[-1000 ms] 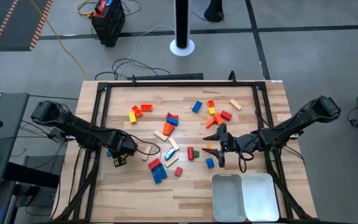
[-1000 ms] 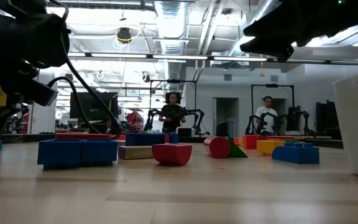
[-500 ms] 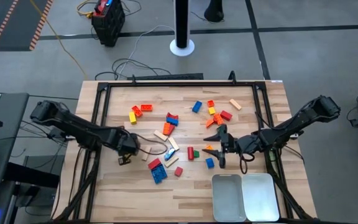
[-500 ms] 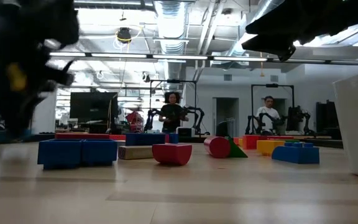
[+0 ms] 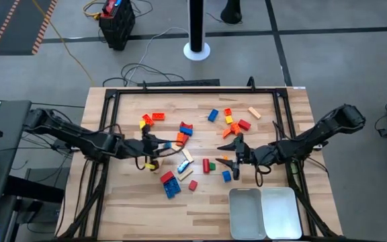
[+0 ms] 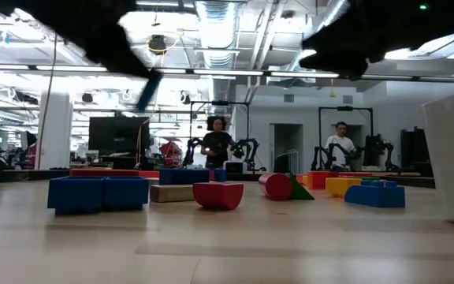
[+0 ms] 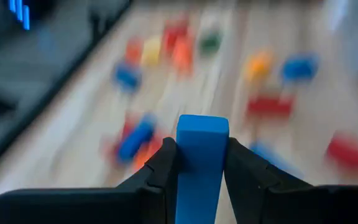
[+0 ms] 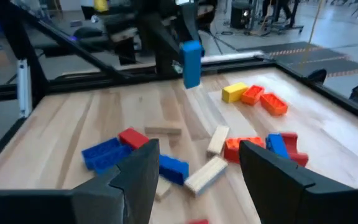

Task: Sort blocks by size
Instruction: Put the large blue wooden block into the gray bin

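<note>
I see L gripper [image 7: 202, 163] clamped on blue block [image 7: 202, 163], mid-left of high frame (held above table). R gripper [image 8: 196, 167] centre-right, jaws wide, empty.

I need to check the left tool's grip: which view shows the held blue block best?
The left wrist view: the blue block fills the centre, clamped between the left tool's fingers. The right wrist view shows it hanging above the table; the high view a speck; the low view only a blurred streak.

Left wrist view: table blocks [image 7: 272, 106] behind the held blue block [image 7: 202, 162] all motion-blurred, shapes unreadable. Low view: left arm [image 6: 124, 47] a dark smear, cropped at top.
</note>
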Action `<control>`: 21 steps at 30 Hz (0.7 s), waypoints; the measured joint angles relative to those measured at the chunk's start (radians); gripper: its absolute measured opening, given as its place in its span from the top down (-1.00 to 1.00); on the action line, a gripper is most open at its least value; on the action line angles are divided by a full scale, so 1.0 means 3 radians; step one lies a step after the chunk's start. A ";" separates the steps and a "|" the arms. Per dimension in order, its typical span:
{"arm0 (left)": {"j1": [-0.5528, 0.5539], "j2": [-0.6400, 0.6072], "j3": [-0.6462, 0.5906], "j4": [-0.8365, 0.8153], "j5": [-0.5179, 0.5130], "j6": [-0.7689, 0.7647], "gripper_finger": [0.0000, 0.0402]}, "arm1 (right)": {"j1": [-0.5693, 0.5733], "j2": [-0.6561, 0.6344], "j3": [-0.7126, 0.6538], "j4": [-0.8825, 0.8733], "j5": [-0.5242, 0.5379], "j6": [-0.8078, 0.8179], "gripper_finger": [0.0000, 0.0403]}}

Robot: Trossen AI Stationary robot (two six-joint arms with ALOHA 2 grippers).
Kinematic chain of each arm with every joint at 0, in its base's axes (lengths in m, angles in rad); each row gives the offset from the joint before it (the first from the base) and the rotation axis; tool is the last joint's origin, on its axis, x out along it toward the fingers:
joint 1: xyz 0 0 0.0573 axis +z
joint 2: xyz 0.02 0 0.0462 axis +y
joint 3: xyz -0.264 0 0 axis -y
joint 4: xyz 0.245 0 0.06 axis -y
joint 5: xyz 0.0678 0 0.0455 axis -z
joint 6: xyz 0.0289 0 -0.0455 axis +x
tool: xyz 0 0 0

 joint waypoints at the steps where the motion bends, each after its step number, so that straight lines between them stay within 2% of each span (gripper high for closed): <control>1: 0.0006 0.0041 -0.0039 0.0334 0.0020 0.0157 0.53 | -0.0020 0.0091 0.0039 0.0079 -0.0006 -0.0055 -0.24; 6: 0.0091 0.0352 -0.0055 0.1512 0.0388 0.0557 0.52 | -0.0104 0.0626 0.0472 0.0074 -0.0016 -0.0337 -0.24; 10: 0.0113 0.0638 -0.0051 0.2150 0.0747 0.0628 0.52 | -0.0166 0.0929 0.0878 -0.0142 -0.0018 -0.0593 -0.24; 17: 0.0061 0.0967 -0.0053 0.2624 0.0929 0.0712 0.52 | -0.0292 0.1203 0.1402 -0.0701 -0.0021 -0.0707 -0.24; 21: 0.0055 0.1104 -0.0047 0.2823 0.0978 0.0760 0.51 | -0.0312 0.1333 0.1595 -0.0745 -0.0030 -0.0881 -0.24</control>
